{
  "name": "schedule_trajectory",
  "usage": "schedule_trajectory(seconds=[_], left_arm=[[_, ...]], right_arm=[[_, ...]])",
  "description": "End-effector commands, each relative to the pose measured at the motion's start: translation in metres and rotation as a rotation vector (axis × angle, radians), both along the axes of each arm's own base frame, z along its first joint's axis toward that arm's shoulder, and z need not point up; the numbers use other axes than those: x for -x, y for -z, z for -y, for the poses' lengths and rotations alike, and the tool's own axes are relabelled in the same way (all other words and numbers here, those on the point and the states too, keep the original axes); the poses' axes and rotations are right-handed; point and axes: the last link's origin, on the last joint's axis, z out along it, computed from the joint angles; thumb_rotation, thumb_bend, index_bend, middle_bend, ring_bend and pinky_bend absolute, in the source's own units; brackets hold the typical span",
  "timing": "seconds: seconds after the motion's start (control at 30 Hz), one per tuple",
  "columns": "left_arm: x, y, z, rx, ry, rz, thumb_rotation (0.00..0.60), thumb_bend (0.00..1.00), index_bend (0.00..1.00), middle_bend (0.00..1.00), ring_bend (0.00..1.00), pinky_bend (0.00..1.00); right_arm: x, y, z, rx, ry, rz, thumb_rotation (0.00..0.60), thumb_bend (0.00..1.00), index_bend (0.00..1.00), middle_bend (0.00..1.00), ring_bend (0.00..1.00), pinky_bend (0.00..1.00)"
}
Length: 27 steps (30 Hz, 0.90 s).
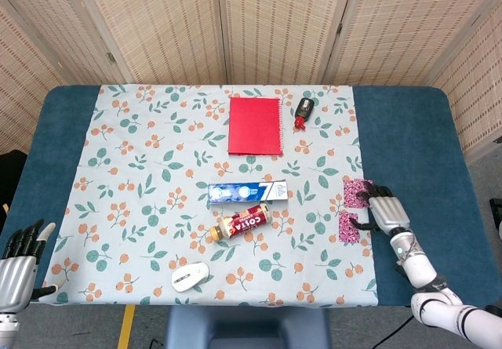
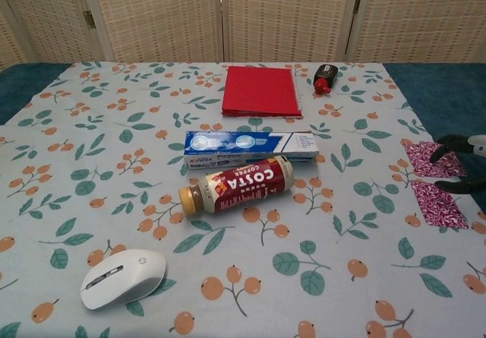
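In the head view, the right robot hand (image 1: 387, 212) lies at the right edge of the flowered cloth (image 1: 141, 161) on the bench (image 1: 408, 129). Its dark fingers (image 1: 365, 194) are spread and hooked over two pink packets: the far packet (image 1: 355, 190) and the near packet (image 1: 349, 228). The fingertips reach over the packets' middles, but whether they touch cannot be told; nothing is gripped. The left robot hand (image 1: 19, 267) hovers at the near left corner, fingers apart and upright, holding nothing. Left of the packets, mid-cloth, lie a toothpaste box (image 1: 247, 192), a coffee bottle (image 1: 244, 224) just nearer, and a mouse (image 1: 190, 275) nearer still. A red notebook (image 1: 255, 126) and a small red-tipped bottle (image 1: 303, 112) lie far.

In the chest view, only the right robot hand's fingers (image 2: 456, 143) show at the right edge, one over the far packet (image 2: 422, 159), another just above the near packet (image 2: 439, 203), with a clear gap between them.
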Motion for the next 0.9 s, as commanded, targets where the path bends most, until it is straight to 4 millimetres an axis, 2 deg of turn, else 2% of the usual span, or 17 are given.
schedule_trajectory(seconds=[0.03, 0.33, 0.43, 0.67, 0.9], left_arm=[[0.000, 0.000, 0.000, -0.001, 0.001, 0.000, 0.600, 0.18, 0.05, 0.00, 0.04, 0.00], [-0.001, 0.000, -0.001, -0.001, 0.006, 0.001, 0.600, 0.18, 0.05, 0.00, 0.04, 0.00], [-0.001, 0.000, 0.000, -0.001, 0.005, 0.001, 0.600, 0.18, 0.06, 0.00, 0.04, 0.00], [-0.002, 0.000, 0.000, -0.001, 0.010, 0.001, 0.600, 0.18, 0.06, 0.00, 0.04, 0.00], [0.001, -0.001, 0.002, -0.005, -0.003, 0.000, 0.600, 0.18, 0.06, 0.00, 0.04, 0.00]], right_arm=[[0.005, -0.004, -0.001, 0.009, 0.010, -0.007, 0.260, 0.35, 0.19, 0.02, 0.00, 0.00], [0.020, -0.017, -0.009, 0.027, 0.041, -0.034, 0.258, 0.35, 0.19, 0.02, 0.00, 0.00], [0.019, -0.018, -0.012, 0.030, 0.037, -0.026, 0.259, 0.35, 0.19, 0.02, 0.00, 0.00], [0.006, -0.011, -0.012, 0.013, -0.006, -0.002, 0.257, 0.35, 0.19, 0.02, 0.00, 0.00], [0.011, -0.005, -0.010, 0.000, 0.011, -0.017, 0.256, 0.35, 0.19, 0.02, 0.00, 0.00]])
